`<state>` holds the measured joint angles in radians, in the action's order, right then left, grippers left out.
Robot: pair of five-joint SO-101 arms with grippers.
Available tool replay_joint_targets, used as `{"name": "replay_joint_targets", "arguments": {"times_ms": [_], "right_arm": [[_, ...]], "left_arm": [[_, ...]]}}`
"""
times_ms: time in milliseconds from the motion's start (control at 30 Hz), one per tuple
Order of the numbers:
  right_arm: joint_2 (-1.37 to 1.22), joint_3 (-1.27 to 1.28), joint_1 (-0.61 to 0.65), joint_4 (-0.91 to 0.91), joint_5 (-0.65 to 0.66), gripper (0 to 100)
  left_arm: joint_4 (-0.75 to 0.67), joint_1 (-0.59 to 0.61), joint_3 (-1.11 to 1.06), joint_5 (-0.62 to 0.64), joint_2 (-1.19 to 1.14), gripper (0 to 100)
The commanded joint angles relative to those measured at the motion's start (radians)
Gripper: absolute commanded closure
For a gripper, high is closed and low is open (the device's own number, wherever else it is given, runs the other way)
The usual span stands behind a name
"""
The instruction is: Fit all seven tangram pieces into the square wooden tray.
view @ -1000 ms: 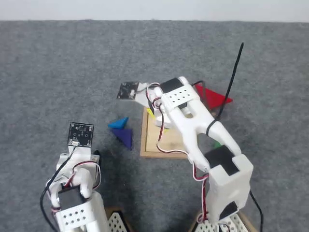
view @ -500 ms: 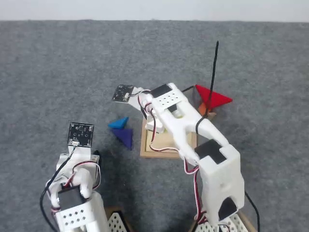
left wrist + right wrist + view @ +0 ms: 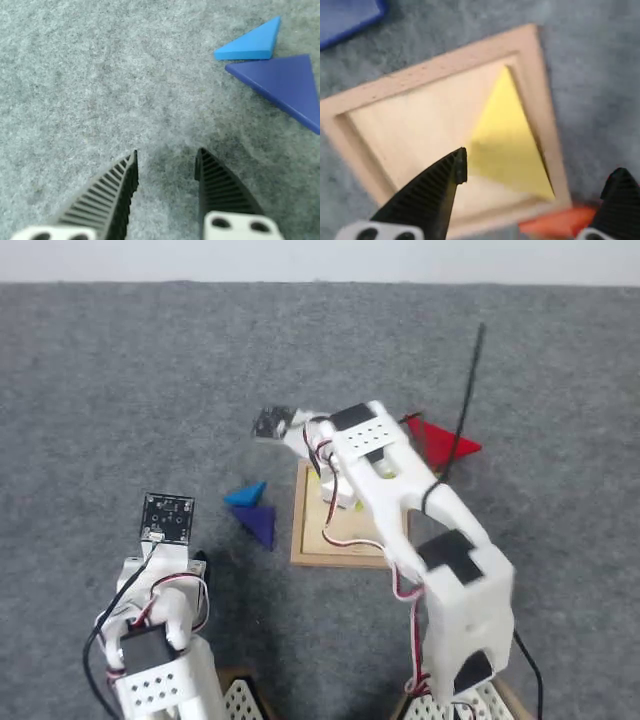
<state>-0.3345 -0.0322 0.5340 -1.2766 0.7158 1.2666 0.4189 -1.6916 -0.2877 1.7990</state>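
Left jaws hang released and empty over the grey tabletop (image 3: pixel 75 75). Ahead of their tips, off to one side, lie a dark blue triangle (image 3: pixel 285 82) and, just beside it, a light blue triangle (image 3: pixel 250 42). Right jaws, spread wide and gripping nothing, hover above the wooden tray (image 3: pixel 420 80). A yellow triangle (image 3: pixel 510 145) lies inside it, between them. An orange piece (image 3: pixel 555 222) sits just outside the rim by one tip. A red triangle (image 3: pixel 440 440) lies beyond.

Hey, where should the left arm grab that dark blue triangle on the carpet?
Probably from straight above, since the dark blue triangle lies flat: close the left gripper across its tapering end, away from the edge beside the light blue triangle.
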Motion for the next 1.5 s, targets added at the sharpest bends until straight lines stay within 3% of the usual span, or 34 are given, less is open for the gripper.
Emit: {"name": "replay_joint_targets", "arguments": {"times_ms": [0, 167, 333, 467, 667, 1133, 1467], "right_arm": [[0.254, -0.038, -0.041, -0.087, -0.026, 58.6], [0.443, -0.038, -0.229, -0.151, -0.049, 58.6], [0.318, -0.044, -0.386, -0.079, -0.051, 58.6], [0.128, -0.126, -0.381, -0.007, -0.043, 58.6], [-0.162, -0.417, -0.384, -0.124, 0.08, 58.6], [-0.654, -0.822, -0.438, -0.087, 0.169, 58.3], [-0.791, -0.974, -0.476, -0.361, 0.216, 58.6]], "left_arm": [[0.005, 0.0, 0.007, -0.015, 0.018, 81], [0.005, 0.0, 0.007, -0.015, 0.018, 81], [0.005, 0.0, 0.007, -0.015, 0.018, 81], [0.005, 0.0, 0.007, -0.015, 0.018, 81], [0.005, 0.0, 0.007, -0.015, 0.018, 81], [0.005, 0.0, 0.007, -0.015, 0.018, 81], [0.005, 0.0, 0.007, -0.015, 0.018, 81]]}}
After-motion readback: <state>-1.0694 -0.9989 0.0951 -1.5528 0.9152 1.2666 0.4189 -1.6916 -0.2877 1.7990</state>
